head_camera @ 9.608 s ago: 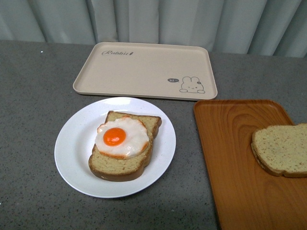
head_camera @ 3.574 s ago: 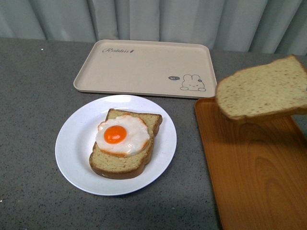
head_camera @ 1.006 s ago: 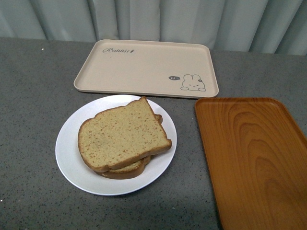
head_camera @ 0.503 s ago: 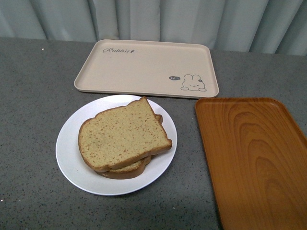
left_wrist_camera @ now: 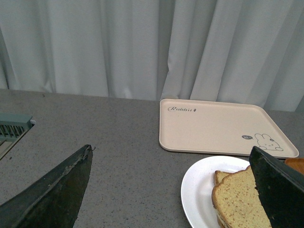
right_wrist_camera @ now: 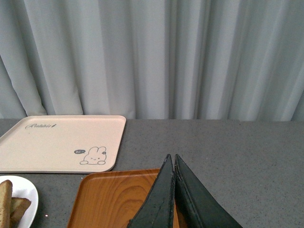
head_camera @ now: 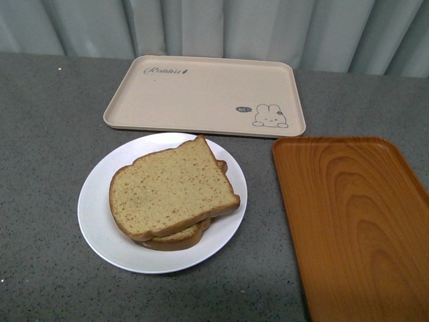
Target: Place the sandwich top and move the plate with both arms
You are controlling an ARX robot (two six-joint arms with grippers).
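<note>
Sandwich top (head_camera: 171, 189) is laid on plate (head_camera: 94, 201), closing the sandwich | left gripper (left_wrist_camera: 171, 150) fingers are spread wide, empty, judged ready for the plate | right gripper (right_wrist_camera: 171, 164) fingers are pressed together, empty

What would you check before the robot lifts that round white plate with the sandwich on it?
1. Tan speckled bread slice placed: ok, it lies on the lower slice, slightly skewed.
2. Round white plate rim graspable: ok, bare rim shows on both sides of the bread.
3. Left gripper open: ok, jaws spread wide, the plate just ahead.
4. Right gripper open: not ok, jaws shut, seen over the orange wood-grain tray.
5. Both grippers at the plate: not ok, neither shows in the front view.
</note>
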